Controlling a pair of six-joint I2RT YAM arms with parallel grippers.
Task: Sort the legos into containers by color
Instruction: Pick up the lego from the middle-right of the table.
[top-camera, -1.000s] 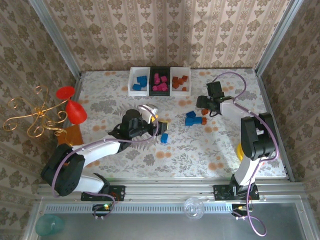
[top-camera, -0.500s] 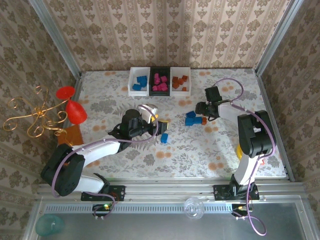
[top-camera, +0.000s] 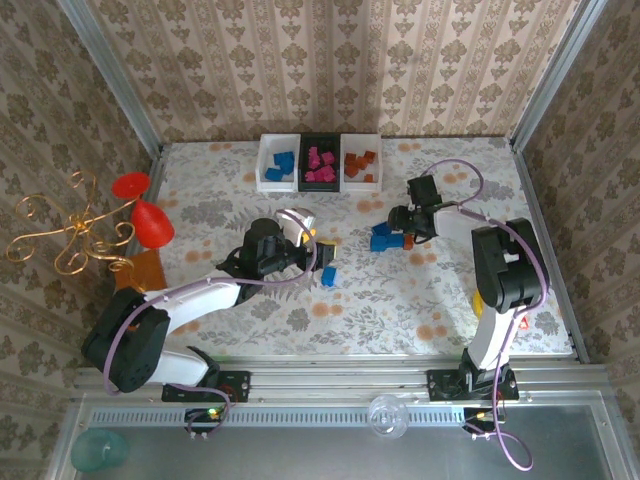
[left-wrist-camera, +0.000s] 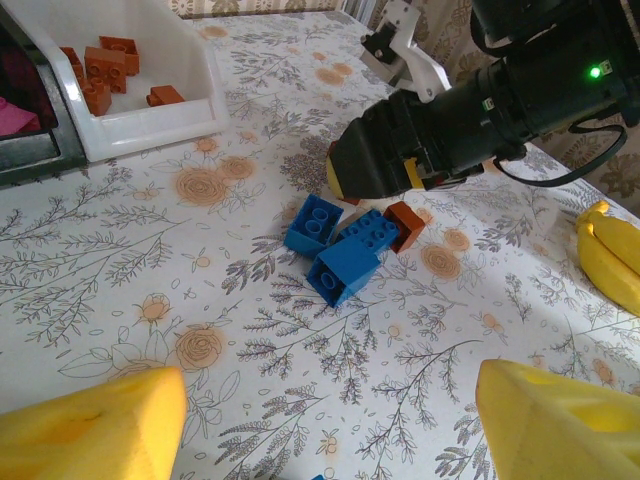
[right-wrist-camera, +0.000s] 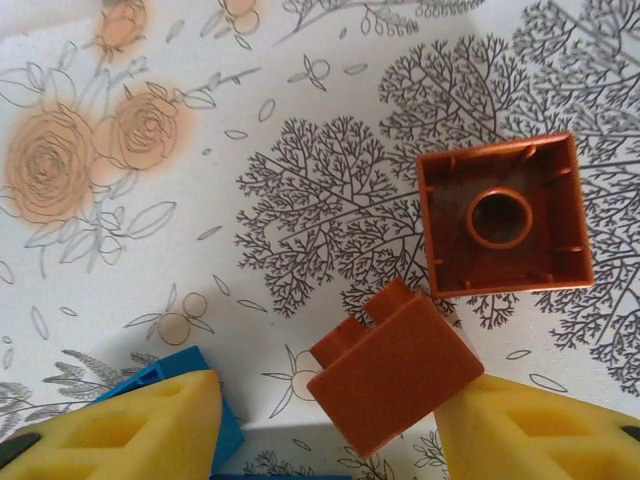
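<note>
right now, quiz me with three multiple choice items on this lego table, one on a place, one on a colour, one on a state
1. Where do the pink legos lie?
A loose on the table
B in the black bin
C stacked on a blue piece

2. What colour is the brick lying between the fingers of the right gripper?
A blue
B pink
C orange-brown

3. How does the square brick beside it lie?
A studs up
B hollow underside up
C on its side

Answers:
1 B, the pink pieces sit inside the dark middle container.
2 C, the right wrist view shows it orange-brown.
3 B, its open cavity and inner tube face the camera.
</note>
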